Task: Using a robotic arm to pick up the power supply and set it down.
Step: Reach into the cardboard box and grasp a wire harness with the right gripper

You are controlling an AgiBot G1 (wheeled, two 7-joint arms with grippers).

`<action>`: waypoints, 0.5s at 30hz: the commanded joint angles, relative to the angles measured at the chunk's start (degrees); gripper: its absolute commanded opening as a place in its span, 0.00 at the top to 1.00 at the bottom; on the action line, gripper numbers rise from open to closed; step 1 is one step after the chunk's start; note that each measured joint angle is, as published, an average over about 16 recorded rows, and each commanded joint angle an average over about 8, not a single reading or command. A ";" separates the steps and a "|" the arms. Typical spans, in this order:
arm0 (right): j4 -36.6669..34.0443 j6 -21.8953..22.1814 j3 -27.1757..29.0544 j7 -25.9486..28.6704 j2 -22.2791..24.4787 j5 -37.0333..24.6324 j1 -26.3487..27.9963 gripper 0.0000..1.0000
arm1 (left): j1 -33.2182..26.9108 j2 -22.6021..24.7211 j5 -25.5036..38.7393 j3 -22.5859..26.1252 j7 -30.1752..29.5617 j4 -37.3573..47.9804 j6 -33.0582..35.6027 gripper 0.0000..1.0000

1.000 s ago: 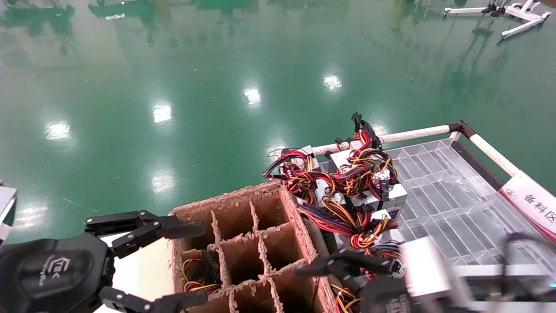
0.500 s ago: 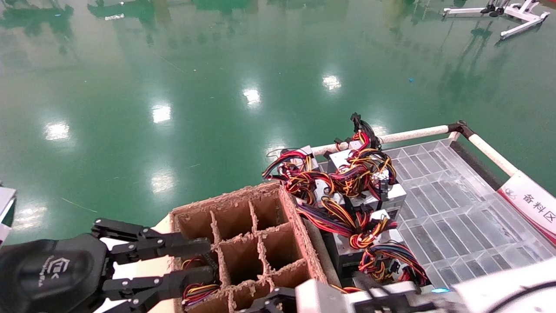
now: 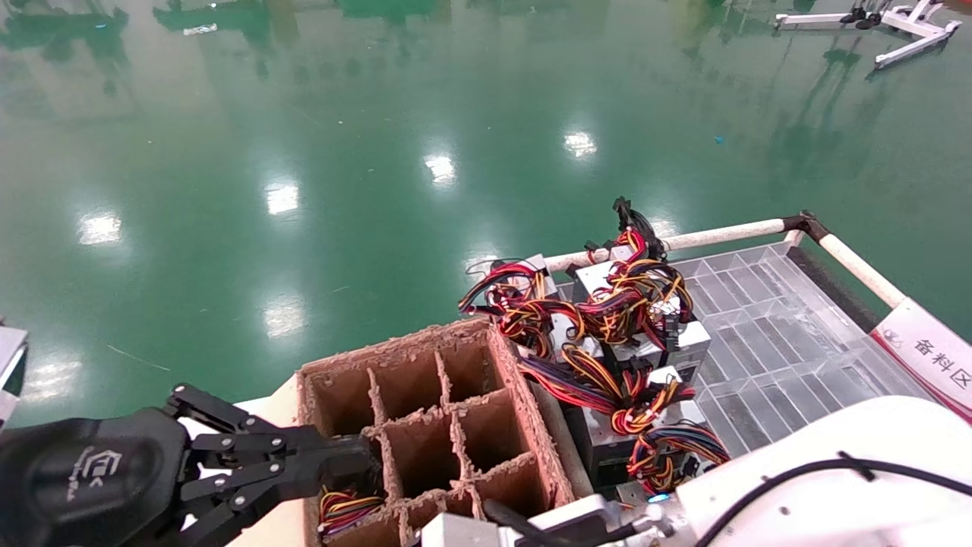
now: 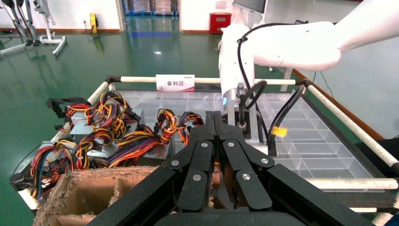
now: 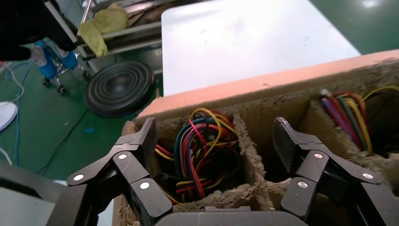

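Right tool spread wide over wire-filled cardboard cell; left tool closed, empty.

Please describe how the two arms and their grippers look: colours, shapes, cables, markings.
Both arms are glossy white; the right arm carries a black cable. The left gripper has a rounded black wrist with a white logo; both it and the right gripper have black linkage fingers with silver rivets.

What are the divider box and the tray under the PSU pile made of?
Divider box: brown corrugated cardboard, matte, going by its frayed, fuzzy cell edges. Tray: looks like clear moulded plastic, glossy, with a see-through grid of compartments. Power supplies on it: grey sheet metal by the look, though mostly hidden under wire bundles.
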 commanded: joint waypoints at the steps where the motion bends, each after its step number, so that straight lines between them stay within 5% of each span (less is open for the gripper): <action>1: -0.60 -0.01 -0.60 -0.09 -0.85 -0.85 0.40 1.00 | 0.00 0.00 0.00 0.00 0.00 0.00 0.00 0.93; 7: -1.82 -0.14 -1.65 -0.17 -1.99 -2.48 1.20 1.00 | 0.00 0.00 0.00 0.00 0.00 0.00 0.00 0.71; 15: -2.54 -0.07 -2.15 -0.15 -2.44 -3.38 1.59 1.00 | 0.00 0.00 0.00 0.00 0.00 0.00 0.00 0.11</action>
